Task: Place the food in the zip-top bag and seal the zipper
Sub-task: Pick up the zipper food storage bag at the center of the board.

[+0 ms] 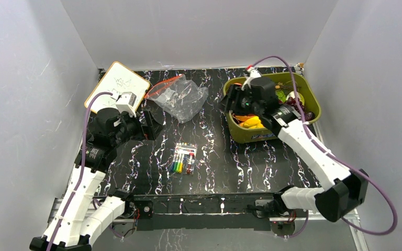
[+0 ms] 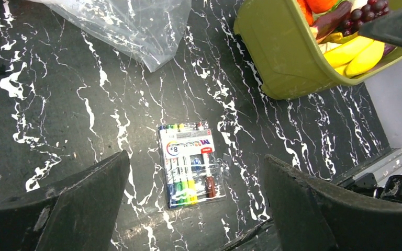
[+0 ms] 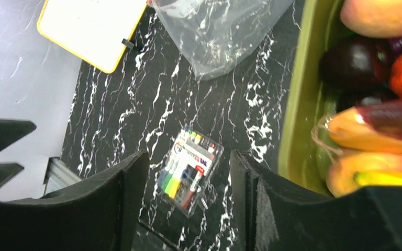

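The clear zip-top bag [image 1: 180, 97] lies crumpled at the back centre, with its red-orange zipper [image 1: 163, 86] along the left edge. The bag also shows in the left wrist view [image 2: 120, 26] and the right wrist view [image 3: 222, 31]. The food sits in the olive-green bin [image 1: 309, 99]: yellow bananas [image 2: 353, 52], a dark purple piece [image 3: 353, 63], and orange and red pieces. My left gripper [image 1: 154, 125] is open and empty, just left of and nearer than the bag. My right gripper [image 1: 229, 102] is half open and empty, over the bin's left edge.
A pack of coloured markers [image 1: 183, 158] lies at the table's centre, below both wrist cameras [image 2: 191, 162] [image 3: 188, 167]. A yellow-framed whiteboard [image 1: 118, 83] lies at the back left. Grey walls close in three sides.
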Robot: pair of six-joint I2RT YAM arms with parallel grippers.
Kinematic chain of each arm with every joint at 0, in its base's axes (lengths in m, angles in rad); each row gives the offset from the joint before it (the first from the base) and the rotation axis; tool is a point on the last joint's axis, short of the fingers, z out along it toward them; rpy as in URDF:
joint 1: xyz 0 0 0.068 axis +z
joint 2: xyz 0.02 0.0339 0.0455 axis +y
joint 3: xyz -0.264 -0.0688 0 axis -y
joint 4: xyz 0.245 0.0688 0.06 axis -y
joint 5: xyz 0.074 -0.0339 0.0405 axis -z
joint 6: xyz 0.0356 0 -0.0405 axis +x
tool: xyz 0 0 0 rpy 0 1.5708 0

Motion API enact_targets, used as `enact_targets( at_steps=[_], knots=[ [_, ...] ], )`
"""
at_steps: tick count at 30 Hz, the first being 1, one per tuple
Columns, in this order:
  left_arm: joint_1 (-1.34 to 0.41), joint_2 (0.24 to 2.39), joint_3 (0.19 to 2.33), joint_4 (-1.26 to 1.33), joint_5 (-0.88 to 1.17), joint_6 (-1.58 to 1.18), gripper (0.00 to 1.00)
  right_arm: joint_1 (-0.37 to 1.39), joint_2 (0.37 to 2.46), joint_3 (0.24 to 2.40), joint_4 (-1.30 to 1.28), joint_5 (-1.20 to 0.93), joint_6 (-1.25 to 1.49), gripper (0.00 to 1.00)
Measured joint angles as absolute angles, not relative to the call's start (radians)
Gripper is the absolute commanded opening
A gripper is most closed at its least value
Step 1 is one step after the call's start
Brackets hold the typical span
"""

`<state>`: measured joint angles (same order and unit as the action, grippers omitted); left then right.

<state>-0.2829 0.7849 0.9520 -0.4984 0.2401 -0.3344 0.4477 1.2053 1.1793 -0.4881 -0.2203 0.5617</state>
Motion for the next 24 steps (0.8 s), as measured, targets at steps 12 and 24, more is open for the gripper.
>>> enact_targets(
  at_steps=[12, 24],
  knots=[
    [-0.283, 0.672, 0.956, -0.540, 0.141, -0.310, 0.93, 0.789, 1.602, 1.483, -0.443, 0.145, 0.440, 0.42],
    [-0.282, 0.571, 0.940, -0.524, 0.059, -0.269, 0.98, 0.837, 2.021, 1.649, -0.397, 0.234, 0.344, 0.41]
  ],
)
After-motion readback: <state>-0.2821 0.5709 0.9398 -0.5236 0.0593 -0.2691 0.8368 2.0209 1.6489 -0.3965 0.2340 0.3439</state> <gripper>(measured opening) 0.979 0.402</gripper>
